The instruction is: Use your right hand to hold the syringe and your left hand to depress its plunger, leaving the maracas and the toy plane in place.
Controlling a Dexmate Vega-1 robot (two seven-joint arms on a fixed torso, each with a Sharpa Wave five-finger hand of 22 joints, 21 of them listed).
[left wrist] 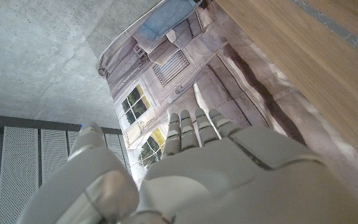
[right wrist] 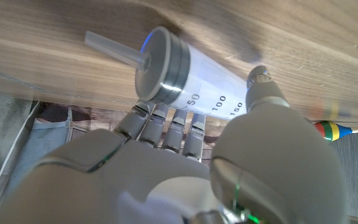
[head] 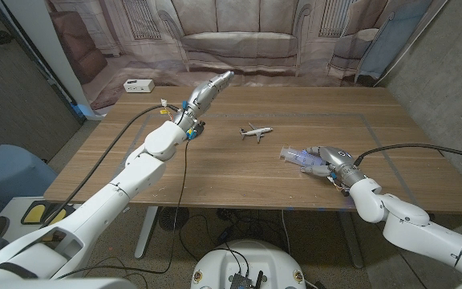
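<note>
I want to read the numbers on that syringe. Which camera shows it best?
The right wrist view: the syringe is close up there, its tip and the printed 50, 100 and 150 readable, with the right hand around it. The head view shows it small and bluish at that hand on the table. The left wrist view looks along the left hand.

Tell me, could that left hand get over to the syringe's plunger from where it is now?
Probably yes. The left hand is raised and open over the far left of the table, well away from the syringe that the right hand grips. Bare wood lies between; only the toy plane sits near that path.
</note>
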